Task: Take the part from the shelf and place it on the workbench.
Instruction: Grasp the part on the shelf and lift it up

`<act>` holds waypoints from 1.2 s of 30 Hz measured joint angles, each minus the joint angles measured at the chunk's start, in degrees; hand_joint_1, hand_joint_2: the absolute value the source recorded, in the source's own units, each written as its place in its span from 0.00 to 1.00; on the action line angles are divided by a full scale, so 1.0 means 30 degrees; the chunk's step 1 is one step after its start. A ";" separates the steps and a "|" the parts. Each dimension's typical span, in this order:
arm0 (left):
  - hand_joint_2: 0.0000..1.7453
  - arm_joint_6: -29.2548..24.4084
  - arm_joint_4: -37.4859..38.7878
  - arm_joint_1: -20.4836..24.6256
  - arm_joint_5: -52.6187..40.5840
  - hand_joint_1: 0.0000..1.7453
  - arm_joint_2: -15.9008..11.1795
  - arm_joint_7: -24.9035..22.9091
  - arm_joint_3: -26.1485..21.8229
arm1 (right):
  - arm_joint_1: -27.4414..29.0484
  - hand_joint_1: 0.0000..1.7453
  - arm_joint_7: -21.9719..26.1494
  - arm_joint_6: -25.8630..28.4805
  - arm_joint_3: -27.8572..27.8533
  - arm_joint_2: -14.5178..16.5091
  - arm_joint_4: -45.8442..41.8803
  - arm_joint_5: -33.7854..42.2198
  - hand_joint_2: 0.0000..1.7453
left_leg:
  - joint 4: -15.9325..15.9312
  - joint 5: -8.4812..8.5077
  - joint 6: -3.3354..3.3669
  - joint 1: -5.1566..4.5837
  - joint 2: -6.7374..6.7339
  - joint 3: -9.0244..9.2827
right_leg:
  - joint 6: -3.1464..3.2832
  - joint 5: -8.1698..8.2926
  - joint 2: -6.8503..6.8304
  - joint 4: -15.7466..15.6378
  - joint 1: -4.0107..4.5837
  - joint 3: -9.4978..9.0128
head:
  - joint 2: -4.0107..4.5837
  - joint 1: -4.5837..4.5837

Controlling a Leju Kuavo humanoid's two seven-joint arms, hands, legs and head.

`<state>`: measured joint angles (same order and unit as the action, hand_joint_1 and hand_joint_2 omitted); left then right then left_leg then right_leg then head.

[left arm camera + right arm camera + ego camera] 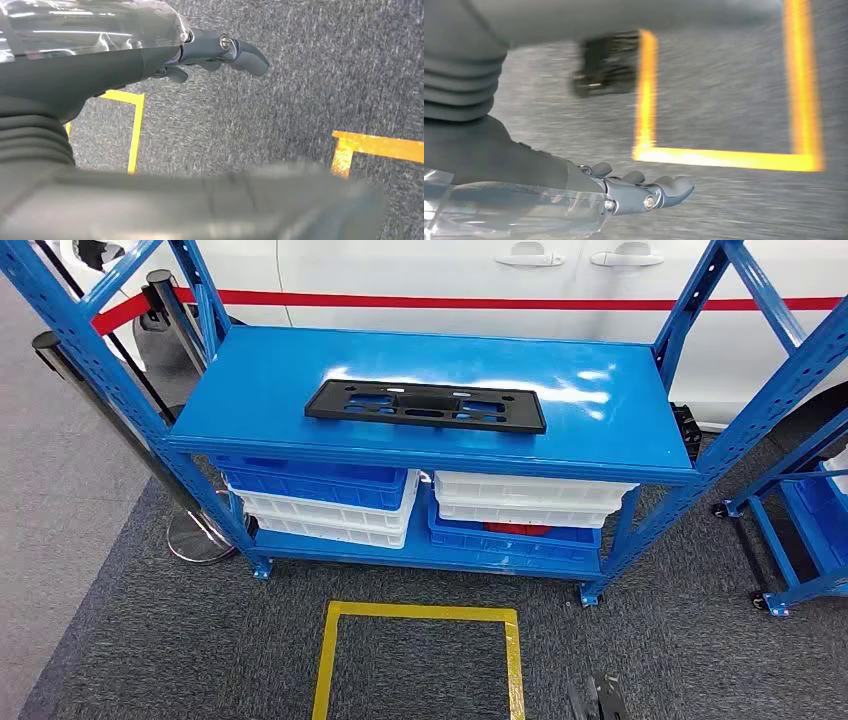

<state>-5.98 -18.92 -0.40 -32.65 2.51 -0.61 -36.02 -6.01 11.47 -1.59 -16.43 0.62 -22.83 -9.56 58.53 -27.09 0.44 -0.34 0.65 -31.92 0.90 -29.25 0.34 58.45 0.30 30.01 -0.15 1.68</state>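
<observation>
While both arms hang down over the grey carpet [300, 75], the black part [426, 405] lies flat on the blue shelf's [260, 390] top deck, well away from either hand. No readable writing on it that I can make out. Left hand [210, 55] and right hand [639, 187] each hold nothing, fingers loosely extended, near the yellow floor tape [646, 90]

Stacked storage bins [320, 502], blue and white, on the lower tier, left; second stack [525, 512] to the right. White car [500, 280] behind a red barrier belt. Yellow tape square [418, 660] on grey carpet [150, 640]. Barrier post [195, 530] at left. Blue cart [800, 530] at right.
</observation>
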 joint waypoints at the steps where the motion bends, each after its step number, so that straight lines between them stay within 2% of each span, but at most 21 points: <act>1: 0.00 -0.0042 0.0035 0.0042 -0.0177 0.00 0.0024 0.0000 -0.0179 | -0.0106 0.00 0.0161 -0.0132 -0.0001 0.0013 -0.0175 0.0054 1.00 | 0.0001 0.0001 -0.0001 0.0000 0.0000 0.0001 | 0.0000 0.0000 0.0000 0.0000 0.0000 0.0000 | 0.0000 0.0000; 11: 0.00 -0.0315 0.0508 0.0650 -0.2565 0.00 0.0328 0.0051 -0.2854 | -0.1391 0.00 0.2310 -0.2510 0.0359 0.0581 -0.4707 0.1609 1.00 | 0.0007 0.0003 -0.0002 0.0000 0.0008 -0.0003 | 0.0000 0.0001 -0.0006 0.0004 0.0001 0.0002 | 0.0000 0.0000; 31: 0.00 -0.0446 0.1209 0.1493 -0.5817 0.00 0.0741 0.0454 -0.7070 | -0.2241 0.00 0.5544 -0.8007 0.3665 0.2589 -1.6310 0.4466 1.00 | 0.0046 -0.0001 0.0007 -0.0074 0.0012 -0.0019 | -0.0028 0.0018 -0.0009 -0.0004 -0.0039 0.0009 | 0.0000 0.0002; 35: 0.00 -0.0448 0.1351 0.1695 -0.6472 0.00 0.0778 0.0559 -0.7899 | -0.2385 0.00 0.6171 -0.9144 0.4452 0.2978 -1.8482 0.5043 0.00 | 0.0087 -0.0033 0.0078 -0.0131 0.0013 -0.0034 | -0.0092 0.0028 -0.0004 -0.0009 -0.0094 0.0014 | 0.0000 0.0002; 36: 0.00 -0.0448 0.1388 0.1751 -0.6639 0.00 0.0789 0.0577 -0.8102 | -0.2431 0.00 0.6330 -0.9412 0.4672 0.3067 -1.9008 0.5190 0.00 | 0.0095 -0.0038 0.0122 -0.0153 0.0013 -0.0040 | -0.0136 0.0030 -0.0005 -0.0016 -0.0116 0.0013 | 0.0002 0.0002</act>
<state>-7.32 -14.75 4.85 -52.56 4.88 1.12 -60.32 -13.31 30.46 -29.82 -2.41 9.82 -79.86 6.01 58.82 -27.21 0.81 -0.80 0.69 -32.04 0.49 -29.16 0.33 58.40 -0.05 30.05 -0.15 1.69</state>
